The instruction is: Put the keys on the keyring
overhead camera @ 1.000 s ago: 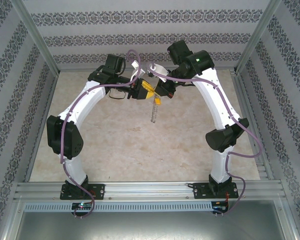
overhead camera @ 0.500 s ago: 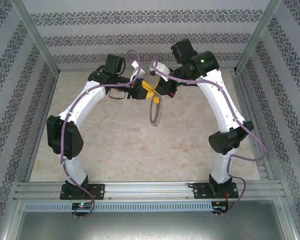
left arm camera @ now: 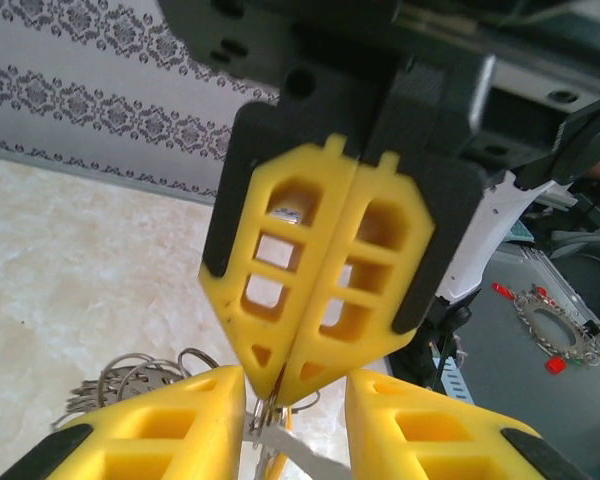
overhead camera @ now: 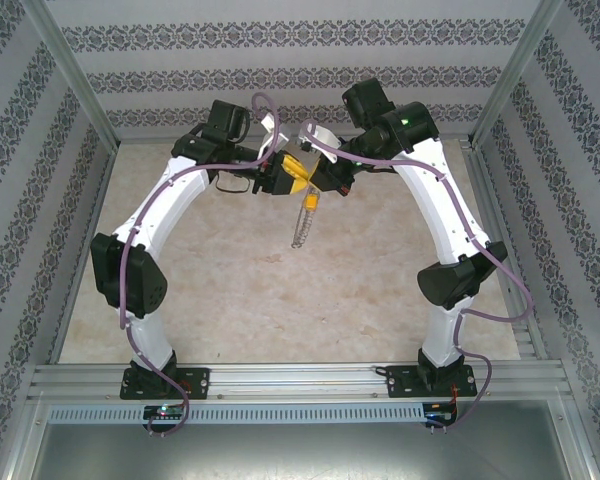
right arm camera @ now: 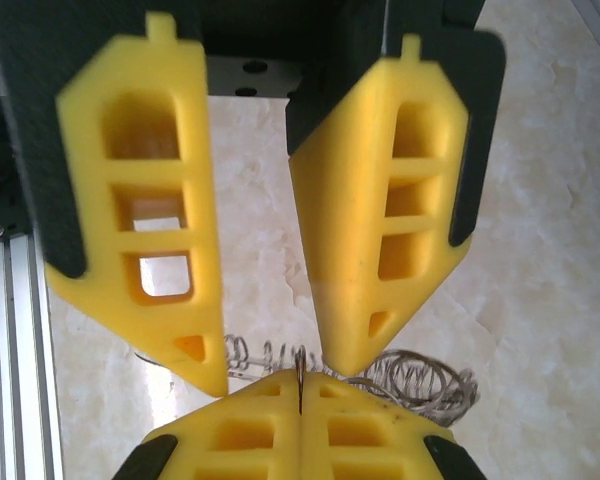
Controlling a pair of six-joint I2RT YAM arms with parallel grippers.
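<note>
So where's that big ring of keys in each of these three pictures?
Top external: the keyring hangs edge-on in the upper middle.
Left wrist: the keyring fans its keys out at lower left, with its rim at bottom centre.
Right wrist: the keyring fringes the bottom either side of centre.
Shared landmark: the right gripper, its yellow fingers shut on the ring's rim.

I have two arms, the left arm (overhead camera: pixel 170 200) and the right arm (overhead camera: pixel 432 200), both with white curved shells and black blocks at the joints. A thin purple cable (overhead camera: pixel 126 275) follows each arm from its black base (overhead camera: pixel 158 381) up to the wrist. Two small green lights shine on black joints of the right arm. The fingers (left arm camera: pixel 325 275) of my left gripper (right arm camera: pixel 278 376) and right gripper (left arm camera: pixel 277 393) are yellow, with square windows, on black holders.
</note>
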